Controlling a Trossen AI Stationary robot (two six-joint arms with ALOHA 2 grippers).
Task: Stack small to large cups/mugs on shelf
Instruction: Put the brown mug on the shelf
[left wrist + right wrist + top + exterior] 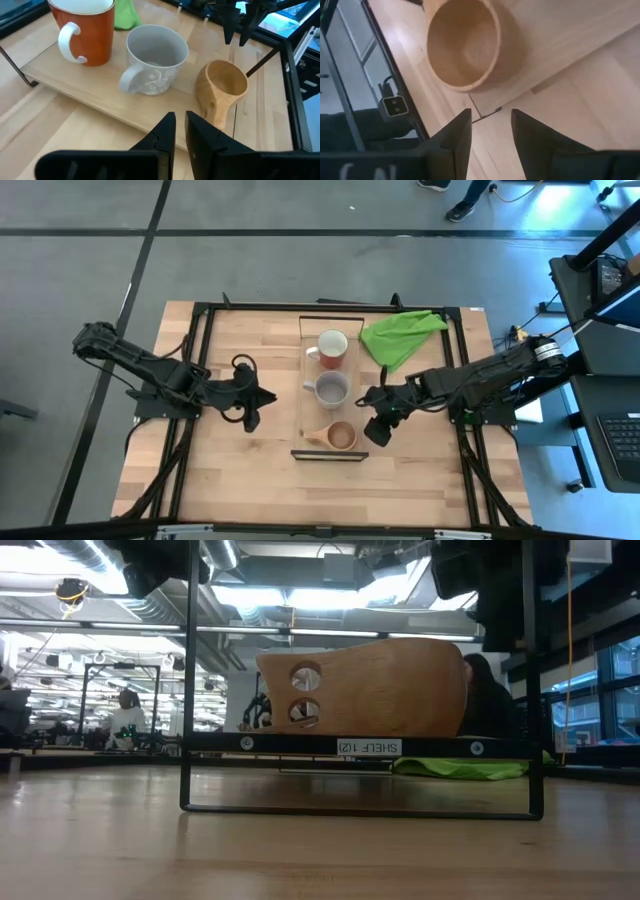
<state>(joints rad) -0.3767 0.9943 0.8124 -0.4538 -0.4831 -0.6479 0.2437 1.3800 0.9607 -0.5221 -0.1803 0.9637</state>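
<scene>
Three cups stand in a row on the shelf (312, 415). The red mug (332, 345) is at its far end, the grey mug (331, 390) in the middle and the small tan wooden cup (342, 436) at its near end. Each stands on its base, apart from the others. My left gripper (268, 399) is shut and empty, left of the shelf and pointing at the grey mug (155, 60). My right gripper (368, 425) is open and empty. It hangs slanting down just right of the wooden cup (462, 47), by the shelf's right edge, and also shows in the left wrist view (237, 27).
A bright green cloth (400, 335) lies on the table right of the shelf's far end. A black metal frame (200, 380) runs around the tabletop. The shelf stands on thin black legs (185, 780). A person's feet (465, 205) show beyond the far edge.
</scene>
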